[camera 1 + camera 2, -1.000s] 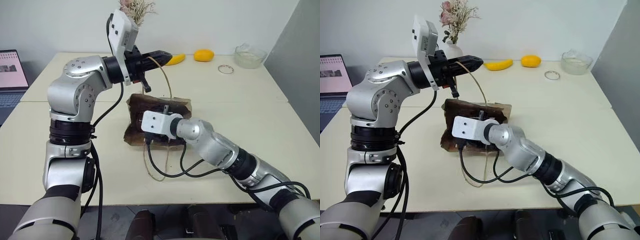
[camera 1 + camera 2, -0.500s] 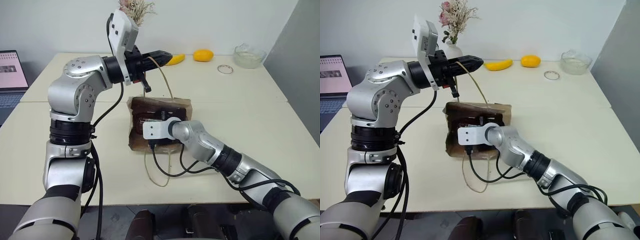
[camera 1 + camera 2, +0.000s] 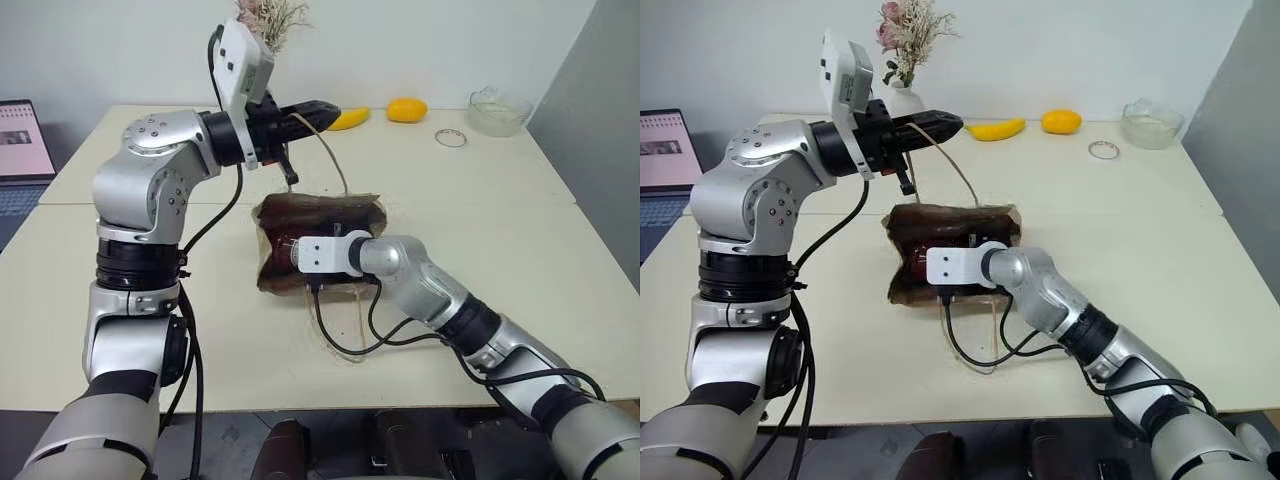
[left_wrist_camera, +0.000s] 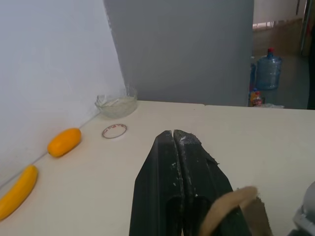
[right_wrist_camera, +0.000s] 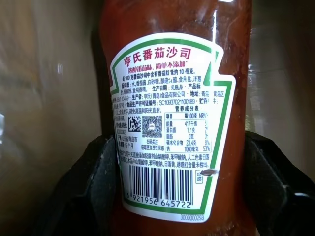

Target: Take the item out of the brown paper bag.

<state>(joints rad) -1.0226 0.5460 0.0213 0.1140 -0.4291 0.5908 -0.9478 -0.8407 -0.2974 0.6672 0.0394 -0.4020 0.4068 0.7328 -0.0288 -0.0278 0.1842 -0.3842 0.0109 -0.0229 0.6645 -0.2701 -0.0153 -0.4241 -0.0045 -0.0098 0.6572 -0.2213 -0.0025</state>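
Left gripper [image 3: 322,106], upper left of frame, stayed put with fingers fully closed, pinching the bag's cord handle [image 3: 335,165] up. At centre, the right gripper [image 5: 170,196] had pushed deeper into the bag [image 3: 318,215] since a second ago and was narrowing its fingers [image 5: 86,191] around the bottle [image 5: 172,64], flanking it on both sides. Firm grip: can't tell. Bottle was still inside the bag, so extraction remained.

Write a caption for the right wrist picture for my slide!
Inside the bag, two black fingers sit on either side of the red ketchup bottle.
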